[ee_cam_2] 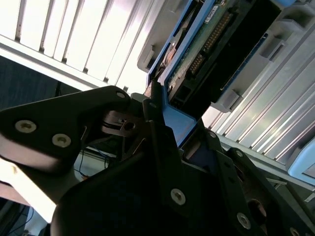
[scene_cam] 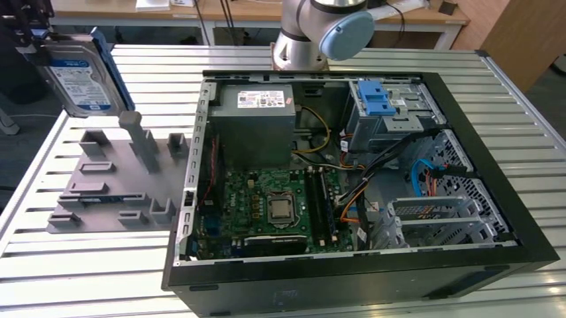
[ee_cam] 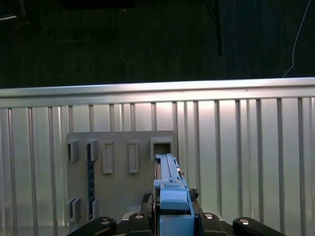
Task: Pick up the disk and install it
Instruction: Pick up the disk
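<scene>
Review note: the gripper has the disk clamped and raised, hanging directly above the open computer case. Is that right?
Not quite. The gripper does have the disk clamped and raised, but it hangs above the grey fixture plate, to the exterior view's left of the open computer case. The exterior view shows this.

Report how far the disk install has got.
Done: the disk is off the grey fixture, upright in the air above it. In hand: the gripper is shut on its blue carrier. Left: installing; the disk is outside the open computer case, well apart from the cage with the blue latch.
</scene>
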